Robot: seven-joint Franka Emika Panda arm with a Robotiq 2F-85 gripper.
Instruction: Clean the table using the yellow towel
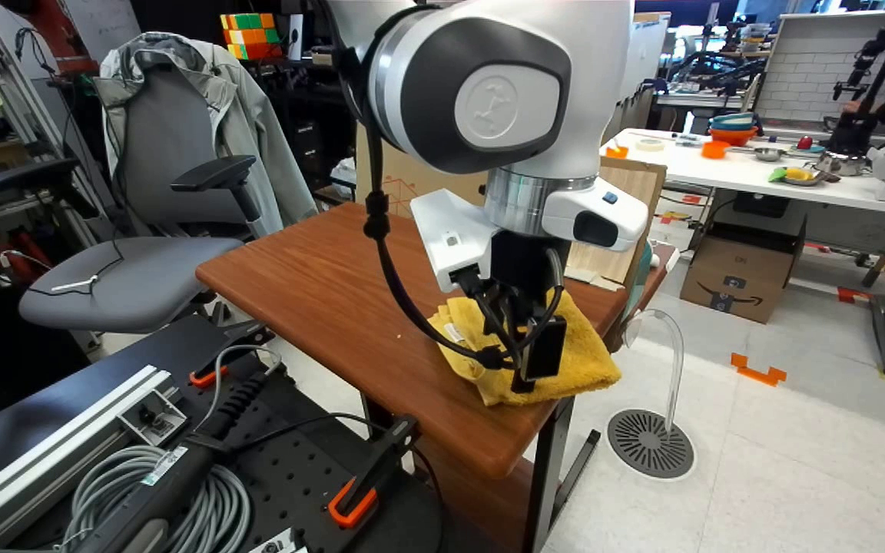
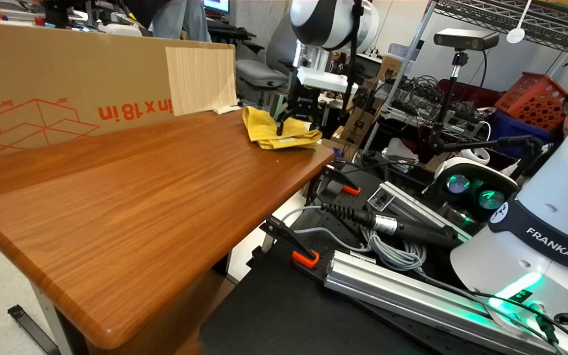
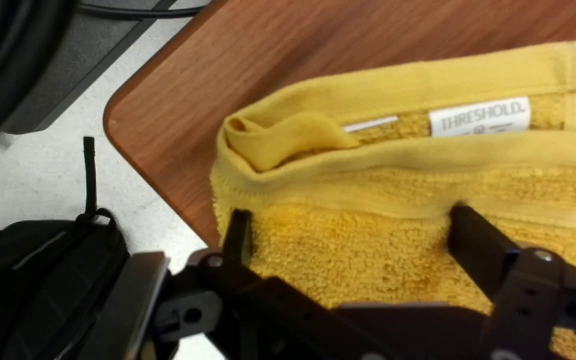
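Observation:
The yellow towel [image 1: 588,349] lies folded on the brown wooden table [image 1: 312,269], near one end and corner. In an exterior view it hangs slightly past the table's edge. It also shows in an exterior view [image 2: 259,129] and in the wrist view [image 3: 348,250], where its white label and folded hem face up. My gripper [image 3: 350,212] points down at the towel with its two black fingers spread wide. The fingertips touch or nearly touch the cloth; no cloth is pinched between them. In an exterior view the gripper [image 1: 527,376] partly hides the towel.
A cardboard sheet [image 2: 67,84] and a wooden board [image 2: 202,81] stand along the table's far side. Black clamps with orange grips [image 2: 306,259] sit on the robot's mounting bench beside the table. A black backpack [image 3: 43,285] lies on the floor beyond the table corner.

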